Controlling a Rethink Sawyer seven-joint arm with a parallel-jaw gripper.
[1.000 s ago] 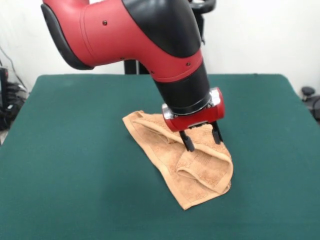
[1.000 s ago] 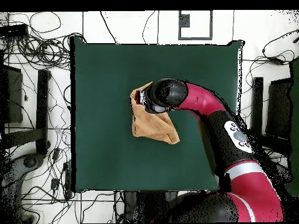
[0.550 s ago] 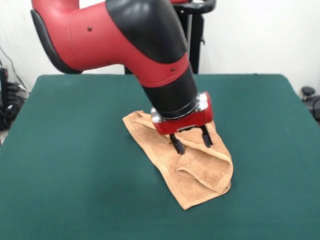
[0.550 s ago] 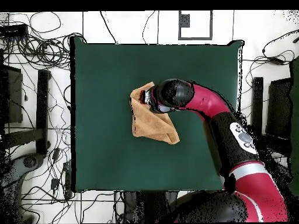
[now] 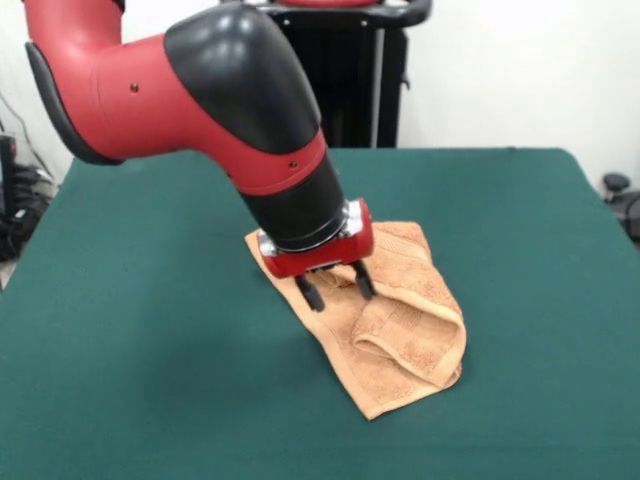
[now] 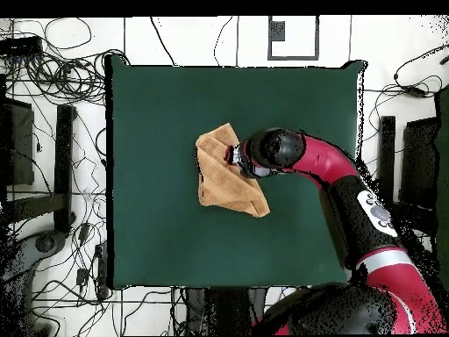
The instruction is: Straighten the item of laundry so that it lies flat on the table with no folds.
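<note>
The item of laundry [image 5: 405, 335] is an orange-tan towel, crumpled on the green table [image 5: 120, 350], with a thick fold doubled over at its near right corner. My gripper [image 5: 338, 294] hangs open over the towel's left part, fingertips low at the cloth, nothing held between them. Whether the tips touch the cloth I cannot tell. In the overhead view the item of laundry [image 6: 219, 182] lies near the middle of the table [image 6: 149, 114] as a rough triangle, and the gripper [image 6: 237, 158] sits at its upper right edge, mostly hidden under the arm's wrist.
A black stand [image 5: 360, 80] rises behind the table's far edge. Dark equipment [image 5: 622, 200] sits off the right side. Cables [image 6: 53, 70] cover the floor around the table in the overhead view.
The arm has swept left in the front view, carrying the open gripper from over the towel's folded right part to its left part. The towel has kept its shape.
</note>
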